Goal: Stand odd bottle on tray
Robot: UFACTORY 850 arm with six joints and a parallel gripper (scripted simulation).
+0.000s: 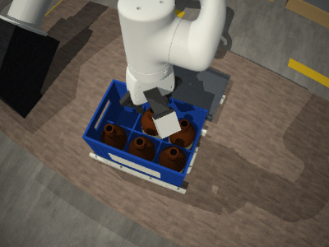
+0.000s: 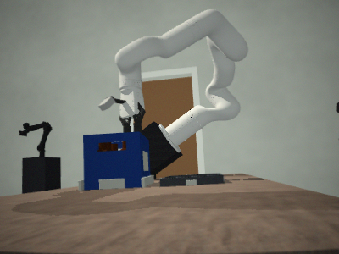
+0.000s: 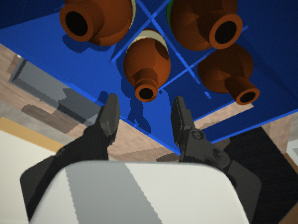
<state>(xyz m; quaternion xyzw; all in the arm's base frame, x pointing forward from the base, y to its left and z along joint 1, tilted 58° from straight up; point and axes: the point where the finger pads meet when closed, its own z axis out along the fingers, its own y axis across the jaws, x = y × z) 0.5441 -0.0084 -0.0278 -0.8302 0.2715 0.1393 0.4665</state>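
The blue crate (image 1: pixel 97 146) (image 2: pixel 116 167) (image 3: pixel 30 40) stands level with five brown bottles. In the top view three stand in the near row: a left bottle (image 1: pixel 113 137), a middle bottle (image 1: pixel 141 150) and a right bottle (image 1: pixel 172 160). Behind them stand a back middle bottle (image 1: pixel 149 123) (image 3: pixel 147 65) and a back right bottle (image 1: pixel 182 137) (image 3: pixel 107 25); the back left cell is empty. My gripper (image 2: pixel 132 127) (image 3: pixel 146 105) is open, pointing down over the back of the crate, its fingers apart near the back middle bottle's mouth. The grey tray (image 1: pixel 206 91) (image 2: pixel 203 179) (image 3: pixel 55 85) is flat and bears no bottle.
White strips (image 1: pixel 140 174) edge the crate's foot on the wooden table (image 1: pixel 247 165). The tray lies close behind the crate, partly hidden by the arm in the top view. The arm's black base block (image 1: pixel 29 70) (image 2: pixel 158 148) stands beyond the crate. The crate's walls and dividers surround the bottles.
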